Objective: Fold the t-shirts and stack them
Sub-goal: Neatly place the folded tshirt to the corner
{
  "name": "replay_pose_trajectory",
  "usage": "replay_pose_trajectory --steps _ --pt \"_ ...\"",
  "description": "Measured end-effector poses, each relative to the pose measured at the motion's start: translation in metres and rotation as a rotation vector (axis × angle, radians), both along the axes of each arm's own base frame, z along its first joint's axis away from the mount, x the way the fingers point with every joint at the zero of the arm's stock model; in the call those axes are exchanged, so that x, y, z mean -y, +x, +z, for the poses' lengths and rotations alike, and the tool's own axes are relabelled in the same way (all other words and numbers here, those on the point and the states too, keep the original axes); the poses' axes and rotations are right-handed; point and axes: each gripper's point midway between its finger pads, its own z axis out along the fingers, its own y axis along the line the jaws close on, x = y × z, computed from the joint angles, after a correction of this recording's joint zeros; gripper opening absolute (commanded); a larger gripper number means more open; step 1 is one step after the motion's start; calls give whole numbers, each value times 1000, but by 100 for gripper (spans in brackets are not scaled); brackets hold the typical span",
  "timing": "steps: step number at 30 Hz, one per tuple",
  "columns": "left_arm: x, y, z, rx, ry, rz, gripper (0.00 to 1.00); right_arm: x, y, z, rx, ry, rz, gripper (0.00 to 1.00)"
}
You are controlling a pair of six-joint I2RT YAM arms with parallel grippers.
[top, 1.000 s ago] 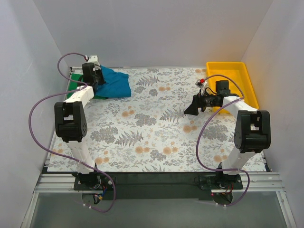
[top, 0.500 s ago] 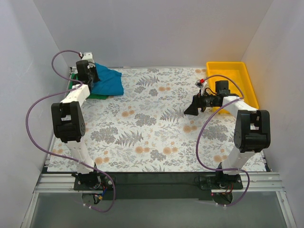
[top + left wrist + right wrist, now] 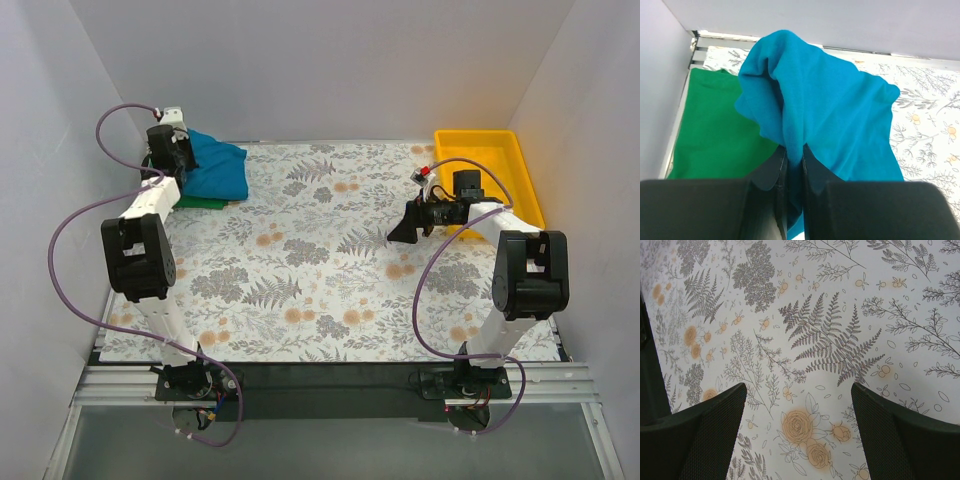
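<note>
my left gripper (image 3: pixel 793 151) pinched tight on a fold of the teal-blue t-shirt (image 3: pixel 840 110), shirt bunched up, partly over the flat green t-shirt (image 3: pixel 715 135), my right gripper (image 3: pixel 798 390) wide open, holding nothing, well apart from the green t-shirt

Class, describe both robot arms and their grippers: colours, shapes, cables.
The left arm and right arm: white links, black blocky joints, a looping purple cable each. The left gripper and right gripper: black, two broad fingers.
</note>
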Motion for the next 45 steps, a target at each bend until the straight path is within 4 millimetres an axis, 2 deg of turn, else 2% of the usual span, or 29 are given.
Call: replay_pose_trajectory --steps 12,18,23,29,33,45 --pt "-18 5 18 45 -11 6 0 0 -1 -5 -17 -1 0 91" --pt "-37 12 26 80 -23 33 0 0 0 -5 -17 -1 0 91" --pt "-50 19 14 84 -44 49 0 0 0 -9 -27 -2 1 92" --pt "-56 23 -18 39 -83 52 0 0 -1 -17 -52 -3 0 92" --pt "-60 26 -31 28 -100 60 0 0 -1 -18 -54 -5 -2 92" --pt "-68 37 -40 36 -135 68 0 1 -1 -21 -65 -8 -3 92"
